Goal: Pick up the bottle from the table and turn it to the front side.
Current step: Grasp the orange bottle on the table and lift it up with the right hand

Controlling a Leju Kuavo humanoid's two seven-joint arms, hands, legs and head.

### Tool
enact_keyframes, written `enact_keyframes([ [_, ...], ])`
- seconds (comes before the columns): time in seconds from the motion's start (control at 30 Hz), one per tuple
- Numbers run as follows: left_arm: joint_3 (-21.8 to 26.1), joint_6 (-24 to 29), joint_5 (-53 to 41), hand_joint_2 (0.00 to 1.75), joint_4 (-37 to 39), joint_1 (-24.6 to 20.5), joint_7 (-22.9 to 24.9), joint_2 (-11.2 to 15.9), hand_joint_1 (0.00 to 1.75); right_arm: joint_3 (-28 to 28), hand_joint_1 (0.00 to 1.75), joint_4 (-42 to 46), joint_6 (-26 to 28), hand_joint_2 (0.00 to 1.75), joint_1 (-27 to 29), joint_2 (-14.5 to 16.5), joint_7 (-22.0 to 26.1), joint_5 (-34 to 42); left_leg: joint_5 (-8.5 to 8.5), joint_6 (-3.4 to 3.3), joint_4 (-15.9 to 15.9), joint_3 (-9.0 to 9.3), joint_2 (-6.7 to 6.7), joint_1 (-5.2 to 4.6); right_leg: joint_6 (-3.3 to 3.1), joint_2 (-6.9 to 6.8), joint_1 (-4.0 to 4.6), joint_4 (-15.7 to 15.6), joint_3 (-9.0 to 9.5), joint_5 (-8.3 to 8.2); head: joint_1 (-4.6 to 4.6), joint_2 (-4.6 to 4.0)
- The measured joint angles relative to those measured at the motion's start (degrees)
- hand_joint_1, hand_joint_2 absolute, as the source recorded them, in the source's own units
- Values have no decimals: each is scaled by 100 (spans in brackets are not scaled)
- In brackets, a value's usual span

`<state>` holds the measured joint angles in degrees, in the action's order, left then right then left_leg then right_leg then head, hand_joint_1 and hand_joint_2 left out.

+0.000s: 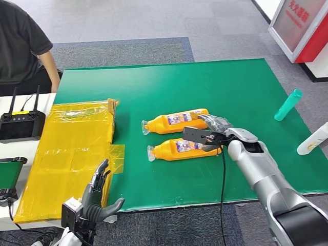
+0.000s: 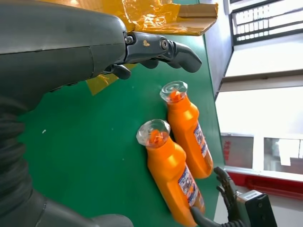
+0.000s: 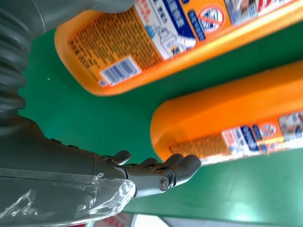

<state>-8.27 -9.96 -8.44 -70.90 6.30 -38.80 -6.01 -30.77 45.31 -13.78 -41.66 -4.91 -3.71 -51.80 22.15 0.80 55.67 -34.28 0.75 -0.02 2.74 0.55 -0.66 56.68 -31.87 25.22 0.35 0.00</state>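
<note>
Two orange bottles lie side by side on the green mat [image 1: 240, 87], caps pointing to my left. The far bottle [image 1: 176, 121] [image 2: 187, 130] and the near bottle [image 1: 180, 148] [image 2: 171, 175] both show printed labels. My right hand [image 1: 208, 136] [image 2: 228, 194] reaches over their base ends, its dark fingers spread by the far bottle. In the right wrist view its thumb [image 3: 168, 172] lies beside the base of one bottle [image 3: 232, 113], and that same bottle shows a barcode. Neither bottle is lifted. My left hand [image 1: 98, 195] [image 2: 161, 49] hovers at the table's front edge, fingers apart and holding nothing.
A flat cardboard box wrapped in yellow tape [image 1: 77, 148] lies on the left. A teal bottle [image 1: 288, 105] and a white bottle [image 1: 313, 139] lie at the mat's right edge. A person [image 1: 23, 41] sits at the far left behind a black controller [image 1: 21, 124].
</note>
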Motion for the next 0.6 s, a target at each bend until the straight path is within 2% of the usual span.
enact_keyframes([
  [0.6, 10, 50, 31, 175, 0, 1, 0, 24, 0, -435, 0, -270, -245, 175, -6, -1, 92, 323, -3, 2, 0, -2, 0, 0, 1, 0, 0, 0, -5, -1, 0, 0],
])
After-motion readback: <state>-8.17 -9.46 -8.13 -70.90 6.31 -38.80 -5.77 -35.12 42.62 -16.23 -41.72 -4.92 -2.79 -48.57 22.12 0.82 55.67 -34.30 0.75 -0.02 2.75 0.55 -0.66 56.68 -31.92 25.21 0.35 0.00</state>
